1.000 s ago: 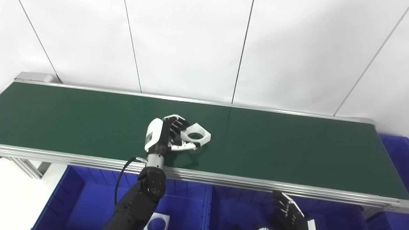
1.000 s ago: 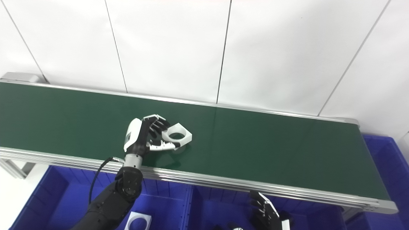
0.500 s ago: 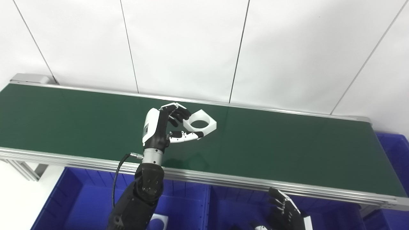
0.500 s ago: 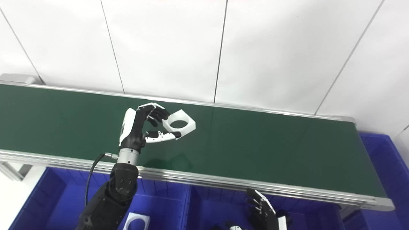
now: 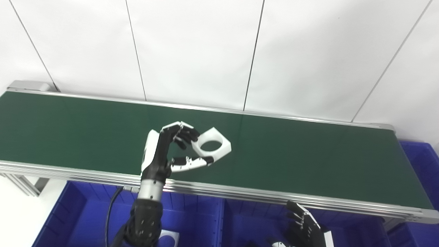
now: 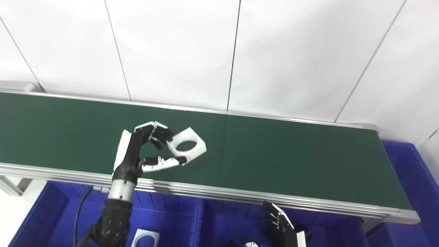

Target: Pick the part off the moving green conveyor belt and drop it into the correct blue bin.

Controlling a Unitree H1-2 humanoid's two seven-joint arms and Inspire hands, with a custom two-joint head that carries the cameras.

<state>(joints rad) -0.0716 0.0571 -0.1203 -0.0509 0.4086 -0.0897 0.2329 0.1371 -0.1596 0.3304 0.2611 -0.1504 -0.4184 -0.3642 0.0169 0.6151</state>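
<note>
Left hand (image 5: 171, 151): closed on the white ring-holed part (image 5: 212, 146), pinched between fingers and thumb at frame centre-left.
Part: held above the green conveyor belt (image 5: 308, 161).
Right hand (image 5: 305, 230): seen at the lower edge, fingers spread, nothing held.
Blue bin (image 5: 85, 212): lower left, a similar white part (image 6: 145, 238) inside.

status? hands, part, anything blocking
Left hand shut on white part, lifted over green belt. Right hand open, idle low over the blue bins. Nothing blocking.
</note>
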